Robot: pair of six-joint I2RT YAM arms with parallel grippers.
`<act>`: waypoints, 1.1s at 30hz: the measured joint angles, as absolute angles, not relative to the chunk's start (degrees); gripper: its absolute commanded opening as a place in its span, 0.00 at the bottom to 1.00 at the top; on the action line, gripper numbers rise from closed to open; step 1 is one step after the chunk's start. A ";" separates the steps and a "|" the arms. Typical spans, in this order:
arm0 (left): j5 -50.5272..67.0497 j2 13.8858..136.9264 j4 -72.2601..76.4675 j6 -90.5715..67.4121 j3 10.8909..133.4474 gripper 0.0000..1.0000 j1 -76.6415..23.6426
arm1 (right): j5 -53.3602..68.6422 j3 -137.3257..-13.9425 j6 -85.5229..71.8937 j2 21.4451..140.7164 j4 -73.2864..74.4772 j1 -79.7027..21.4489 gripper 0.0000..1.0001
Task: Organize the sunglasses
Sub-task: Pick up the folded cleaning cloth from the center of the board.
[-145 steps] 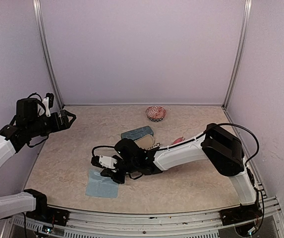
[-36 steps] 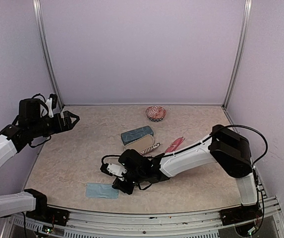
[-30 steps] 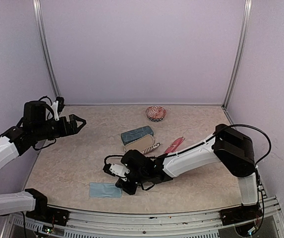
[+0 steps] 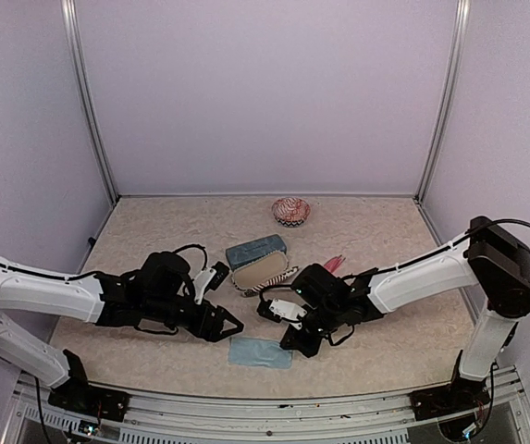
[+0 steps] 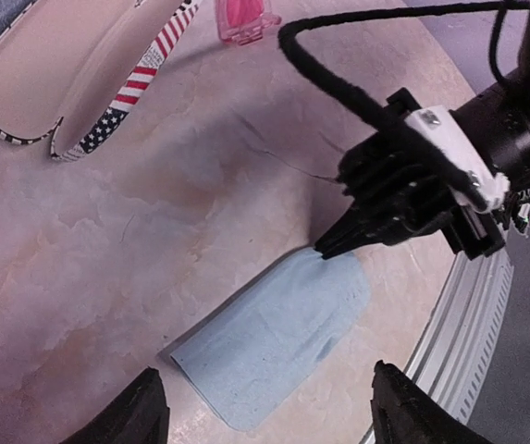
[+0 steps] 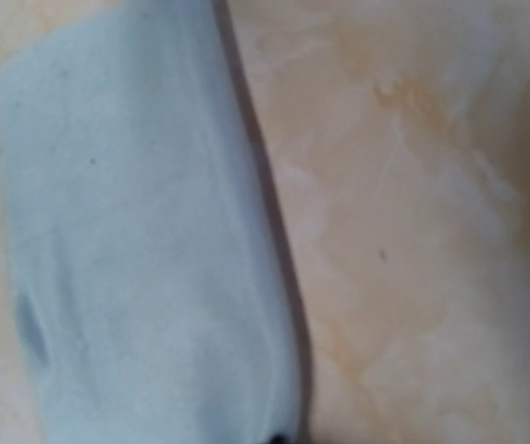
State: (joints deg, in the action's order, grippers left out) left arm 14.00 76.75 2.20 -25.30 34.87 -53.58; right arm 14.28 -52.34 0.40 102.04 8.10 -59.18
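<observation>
A slim pink-red pair of sunglasses (image 4: 332, 264) lies right of centre; its end shows in the left wrist view (image 5: 241, 18). An open beige-lined case has a stars-and-stripes outside. No dark reddish-brown frame shows clearly. My right gripper (image 4: 292, 347) (image 5: 329, 245) is shut on the edge of a light blue soft pouch (image 4: 260, 351) (image 5: 274, 342) (image 6: 135, 250) lying flat on the table. My left gripper (image 4: 226, 326) (image 5: 274, 416) is open and empty, hovering just left of that pouch.
A blue-teal hard case (image 4: 255, 250) lies behind the beige case. A round red-and-white patterned pouch (image 4: 290, 211) sits near the back wall. The table's metal front rail (image 5: 486, 351) runs close in front of the light blue pouch.
My right gripper has dragged the light blue pouch to the right along the front. My left arm has swung down from the raised left side to the table's middle.
</observation>
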 measured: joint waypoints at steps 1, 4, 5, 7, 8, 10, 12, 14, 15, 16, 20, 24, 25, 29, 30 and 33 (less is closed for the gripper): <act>13.63 78.32 2.09 -24.73 35.59 0.69 -53.80 | 14.59 -52.12 0.43 101.95 7.90 -59.09 0.00; 12.80 81.93 1.89 -22.44 37.34 0.69 -54.13 | 15.49 -51.37 0.40 101.54 7.35 -59.07 0.00; 12.60 82.96 1.80 -21.67 37.82 0.68 -54.28 | 15.73 -51.05 0.40 101.38 7.07 -59.07 0.00; 12.16 84.77 1.58 -20.14 38.63 0.65 -54.63 | 16.19 -50.50 0.38 101.16 6.50 -59.02 0.00; 11.97 85.65 1.54 -19.40 38.96 0.64 -54.76 | 16.38 -50.35 0.38 101.12 6.28 -58.92 0.00; 11.75 87.24 1.26 -18.20 39.59 0.61 -54.85 | 16.80 -50.17 0.38 101.12 5.93 -58.78 0.00; 11.73 88.75 1.23 -17.06 40.05 0.60 -54.85 | 17.17 -49.91 0.40 101.08 5.54 -58.70 0.00; 11.77 90.02 0.99 -15.97 40.45 0.59 -54.85 | 17.34 -49.84 0.40 101.08 5.41 -58.70 0.00; 11.77 90.59 0.91 -15.49 40.71 0.58 -54.85 | 17.37 -49.84 0.40 101.08 5.39 -58.70 0.00; 11.77 91.05 0.91 -15.07 40.91 0.58 -54.85 | 17.41 -49.82 0.40 101.08 5.34 -58.70 0.00; 12.08 93.14 0.75 -13.26 42.26 0.56 -54.85 | 17.43 -49.76 0.40 101.08 5.23 -58.67 0.00; 12.05 94.98 0.64 -11.99 43.29 0.52 -54.85 | 17.56 -49.76 0.43 101.08 5.19 -58.67 0.00; 12.19 95.61 0.62 -11.73 43.59 0.50 -54.85 | 17.58 -49.76 0.43 101.08 5.17 -58.70 0.00; 13.21 97.34 0.78 -10.85 44.10 0.45 -54.83 | 17.58 -49.76 0.45 101.08 5.15 -58.67 0.00; 13.37 97.47 0.84 -10.79 44.12 0.44 -54.85 | 17.61 -49.76 0.47 101.08 5.13 -58.67 0.00; 14.39 97.56 0.82 -10.46 44.12 0.41 -54.85 | 17.63 -49.74 0.58 101.08 5.10 -58.67 0.00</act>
